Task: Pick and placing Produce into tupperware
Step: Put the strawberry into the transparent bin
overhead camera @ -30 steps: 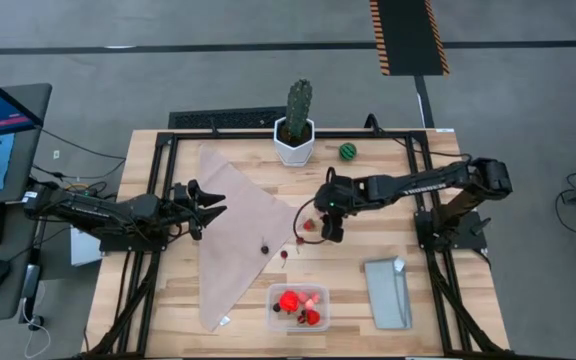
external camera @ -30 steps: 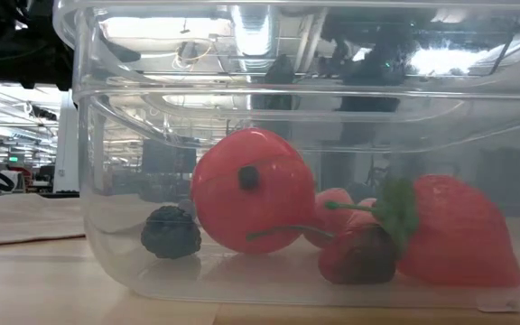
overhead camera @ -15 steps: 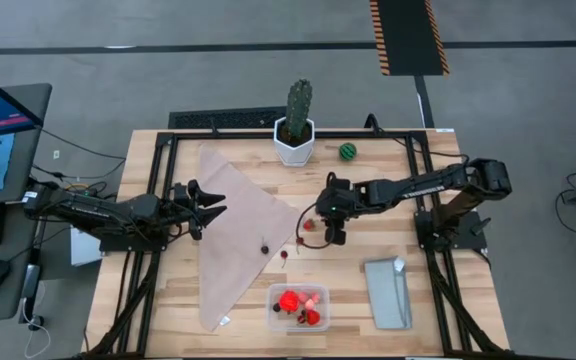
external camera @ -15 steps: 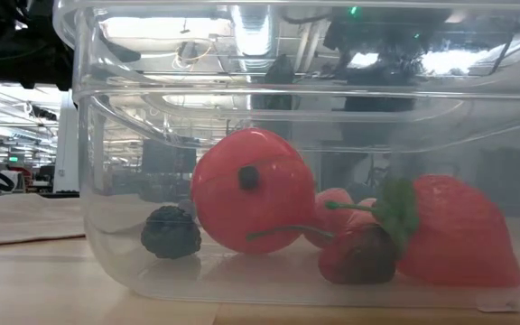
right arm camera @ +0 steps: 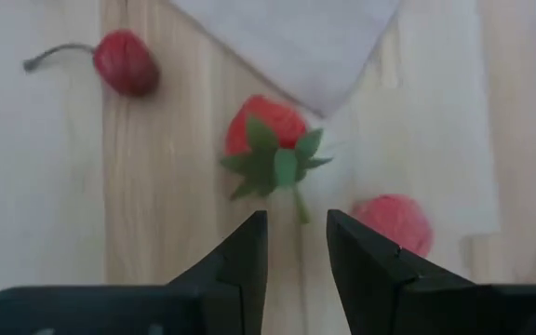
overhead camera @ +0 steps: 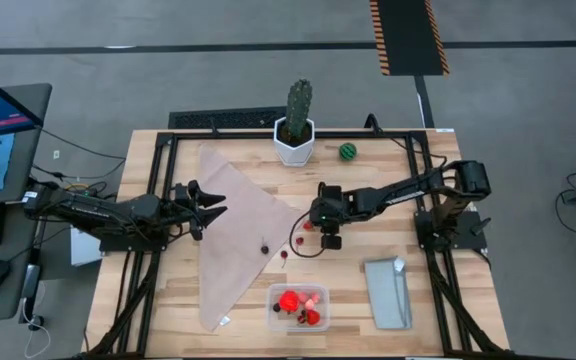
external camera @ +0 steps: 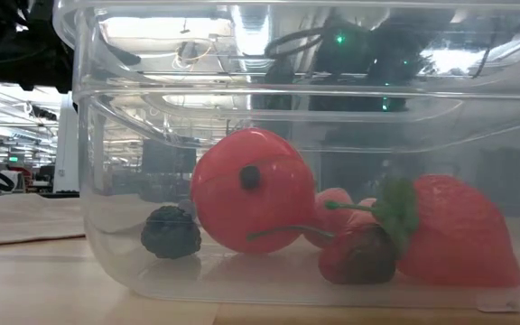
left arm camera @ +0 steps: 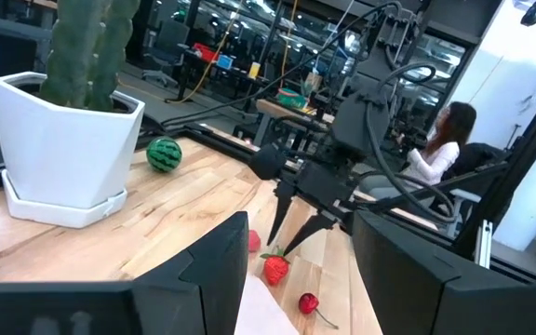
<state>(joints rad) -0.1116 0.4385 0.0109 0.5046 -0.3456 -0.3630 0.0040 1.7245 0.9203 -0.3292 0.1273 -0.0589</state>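
In the low view the tub point(external camera: 287, 153) wall blurs the right gripper point(overhead camera: 314, 222) behind; it hangs over a strawberry point(right arm camera: 266, 132) at the cloth point(overhead camera: 238, 235) corner mid-worktop, fingers slightly apart, holding nothing; left gripper point(overhead camera: 208, 203) waits part-open over the left edge; tub near the front edge

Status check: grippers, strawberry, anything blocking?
Right gripper open above strawberry, nothing held. Left gripper waits, open, over cloth. Cloth corner beside berry; tub clear.

Bare wood surrounds the strawberry point(right arm camera: 266, 133), hemmed only by the cloth corner point(right arm camera: 291, 42), a cherry and a pink bit point(right arm camera: 394, 221).
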